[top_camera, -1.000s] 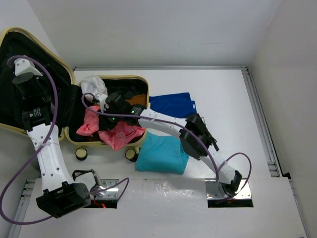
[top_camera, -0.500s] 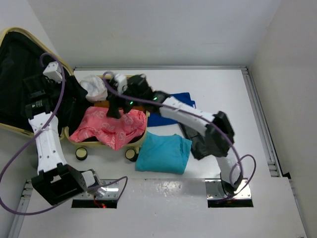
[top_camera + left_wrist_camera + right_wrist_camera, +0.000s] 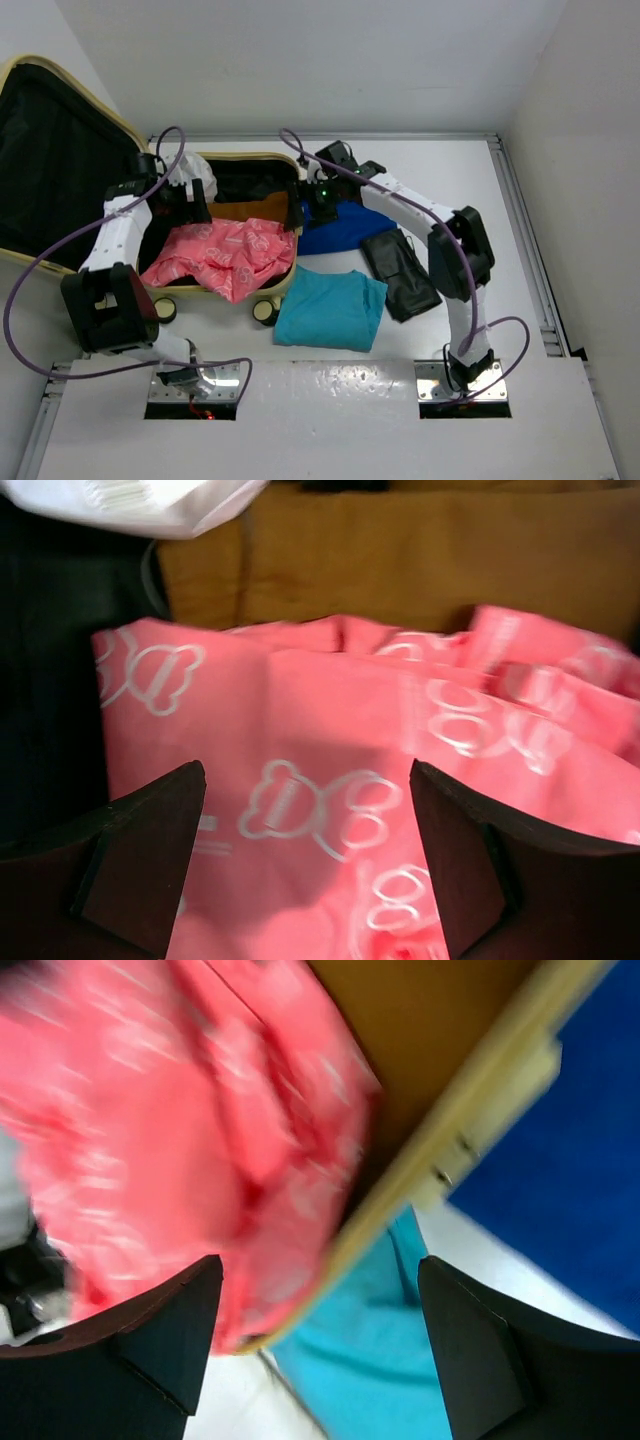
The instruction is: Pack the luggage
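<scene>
Yellow luggage (image 3: 240,157), one (wheels (image 3: 163,310): two)

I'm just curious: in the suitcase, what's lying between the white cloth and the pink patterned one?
A brown garment, clearest in the left wrist view.

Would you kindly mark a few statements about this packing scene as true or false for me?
The luggage lies open. True.
The pink garment lies wholly outside the luggage. False: it lies inside, draped over the near rim.
The teal garment and the blue garment lie outside the luggage. True.
The right hand grips the blue garment. False: it is open, holding nothing.
The left hand is open above the pink garment. True.
</scene>
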### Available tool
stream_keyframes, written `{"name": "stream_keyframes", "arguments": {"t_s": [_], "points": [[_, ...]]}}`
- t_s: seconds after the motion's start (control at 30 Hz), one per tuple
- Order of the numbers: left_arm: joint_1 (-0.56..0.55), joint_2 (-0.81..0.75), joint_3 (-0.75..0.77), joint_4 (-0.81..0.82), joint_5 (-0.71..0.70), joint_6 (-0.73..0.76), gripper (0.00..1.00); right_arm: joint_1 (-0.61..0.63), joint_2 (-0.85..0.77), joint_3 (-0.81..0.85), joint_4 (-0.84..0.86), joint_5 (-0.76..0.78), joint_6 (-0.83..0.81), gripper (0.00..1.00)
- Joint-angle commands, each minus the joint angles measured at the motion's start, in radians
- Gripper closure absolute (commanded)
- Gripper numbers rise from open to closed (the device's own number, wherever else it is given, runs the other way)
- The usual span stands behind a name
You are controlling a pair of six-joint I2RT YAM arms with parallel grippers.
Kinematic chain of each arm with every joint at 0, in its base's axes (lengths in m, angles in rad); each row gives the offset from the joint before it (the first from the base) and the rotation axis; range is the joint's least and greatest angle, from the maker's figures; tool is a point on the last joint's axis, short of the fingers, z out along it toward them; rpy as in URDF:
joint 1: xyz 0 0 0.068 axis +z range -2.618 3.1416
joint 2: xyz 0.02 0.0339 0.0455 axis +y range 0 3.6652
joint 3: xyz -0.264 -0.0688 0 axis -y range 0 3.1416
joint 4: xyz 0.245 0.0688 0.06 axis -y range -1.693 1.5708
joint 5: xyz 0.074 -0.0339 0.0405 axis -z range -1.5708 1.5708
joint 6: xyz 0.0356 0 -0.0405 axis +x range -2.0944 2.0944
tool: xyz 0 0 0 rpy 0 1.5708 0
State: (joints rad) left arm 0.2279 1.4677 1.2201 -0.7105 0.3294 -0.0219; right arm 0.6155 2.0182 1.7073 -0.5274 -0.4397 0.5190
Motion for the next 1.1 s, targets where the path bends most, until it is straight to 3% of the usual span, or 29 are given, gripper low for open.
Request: {"name": "stream_keyframes", "arguments": {"t_s": [0.0,0.23,0.43,0.53,0.63,0.87,1.07], "points": [[-0.010,0.040,0.012,0.000,-0.147,-0.050,0.12,-0.019,0.004,0.003,-0.078,-0.096,0.026,0.22],[-0.042,0.115,0.022,0.000,-0.182,-0.064,0.20,0.006,0.045,0.127,-0.219,-0.302,-0.169,0.19],[-0.052,0.115,0.004,0.009,-0.182,-0.085,0.20,0.020,-0.042,0.097,-0.249,-0.321,-0.270,0.18],[-0.052,0.115,0.004,0.020,-0.182,-0.095,0.20,0.024,-0.013,0.155,-0.322,-0.338,-0.249,0.24],[-0.052,0.106,0.004,0.029,-0.191,-0.095,0.20,0.021,0.062,0.235,-0.382,-0.315,-0.190,0.28],[-0.052,0.095,0.004,0.029,-0.210,-0.114,0.20,0.039,0.123,0.241,-0.356,-0.124,-0.079,0.43],[-0.052,0.085,-0.007,0.039,-0.231,-0.124,0.20,0.058,0.157,0.252,-0.361,-0.051,-0.066,0.44]]}}
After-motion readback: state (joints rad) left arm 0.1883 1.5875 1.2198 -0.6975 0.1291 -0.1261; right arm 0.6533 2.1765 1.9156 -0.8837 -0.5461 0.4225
